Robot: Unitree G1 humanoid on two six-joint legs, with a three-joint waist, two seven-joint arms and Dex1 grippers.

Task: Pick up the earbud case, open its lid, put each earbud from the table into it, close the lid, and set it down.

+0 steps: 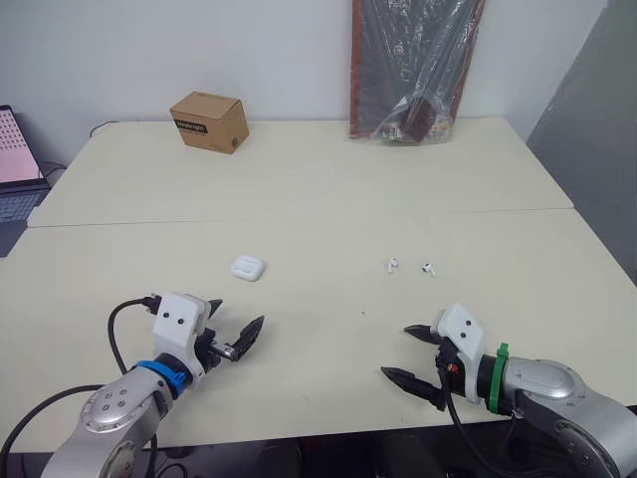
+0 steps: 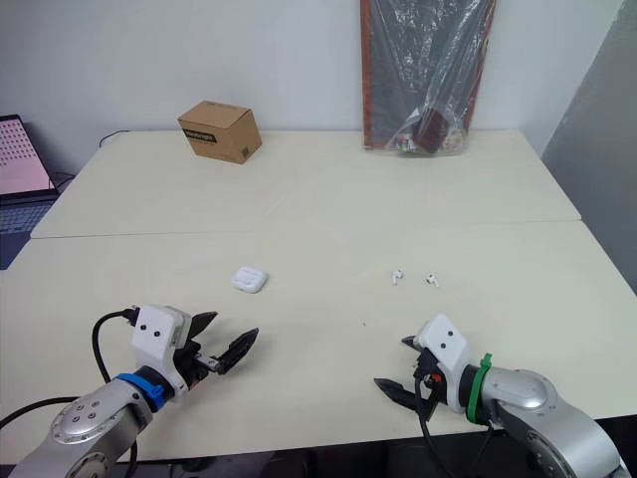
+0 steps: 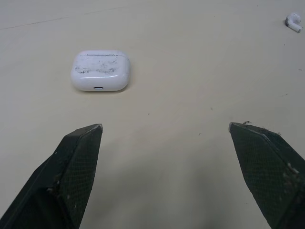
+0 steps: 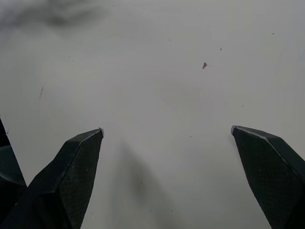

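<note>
1. The white earbud case (image 1: 248, 267) lies closed on the desk (image 1: 328, 189).
2. The first earbud (image 1: 392, 265) and the second earbud (image 1: 427, 268) lie to the right of the case, well apart from it.
3. The left hand (image 1: 239, 312) is spread wide and holds nothing, near the case.
4. The right hand (image 1: 396, 351) is wide and holds nothing, farther from the case.
5. A brown box (image 1: 209, 120) stands far behind the case.

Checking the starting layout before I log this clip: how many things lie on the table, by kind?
earbud case: 1
earbuds: 2
cardboard box: 1
plastic-wrapped package: 1
Total: 5
</note>
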